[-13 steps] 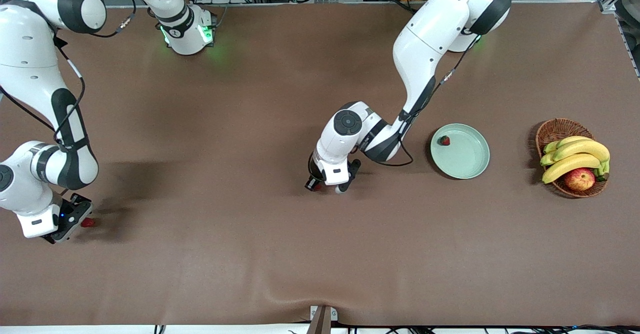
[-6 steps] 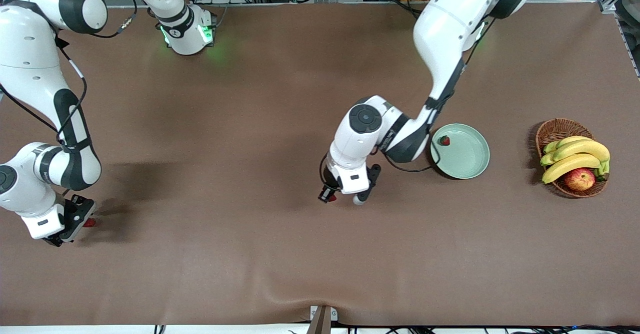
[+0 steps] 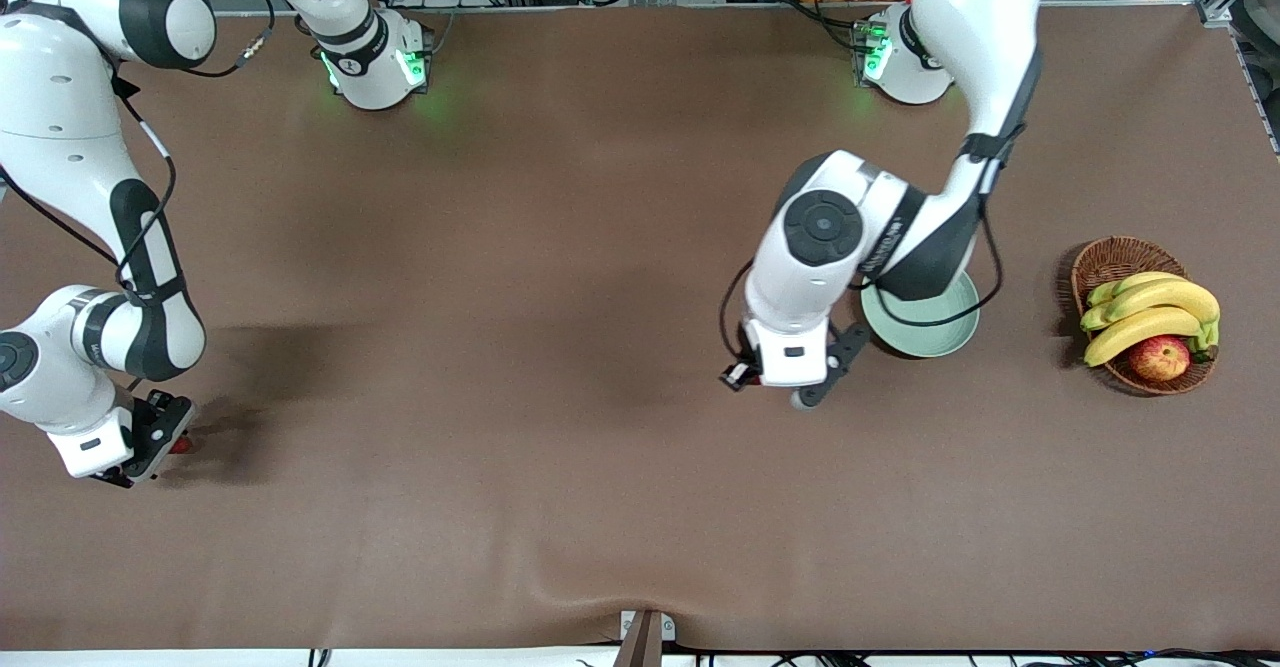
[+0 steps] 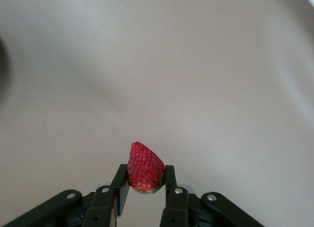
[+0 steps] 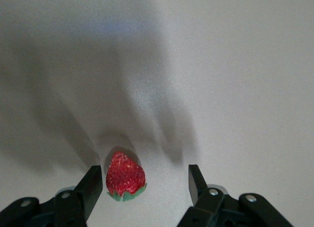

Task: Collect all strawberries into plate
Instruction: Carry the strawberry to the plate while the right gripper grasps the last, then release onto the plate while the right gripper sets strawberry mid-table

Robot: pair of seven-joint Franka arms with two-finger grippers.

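Left claw (image 4: 145,180) pinches a small red strawberry (image 4: 144,167) above bare brown worktop (image 3: 560,247) beside the pale mint-green round plate (image 3: 935,335) — right claw (image 5: 145,185), wide, straddles another tiny red berry (image 5: 125,176) near the worktop's edge at the right arm's end.

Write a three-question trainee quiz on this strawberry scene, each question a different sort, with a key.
1. True or false: the left gripper grips a strawberry.
2. The right gripper is: A) open around a berry on the table; B) over the plate; C) in the basket.
3. Fill in: the basket holds bananas and an ____.

Key: 1 true; 2 A; 3 apple.
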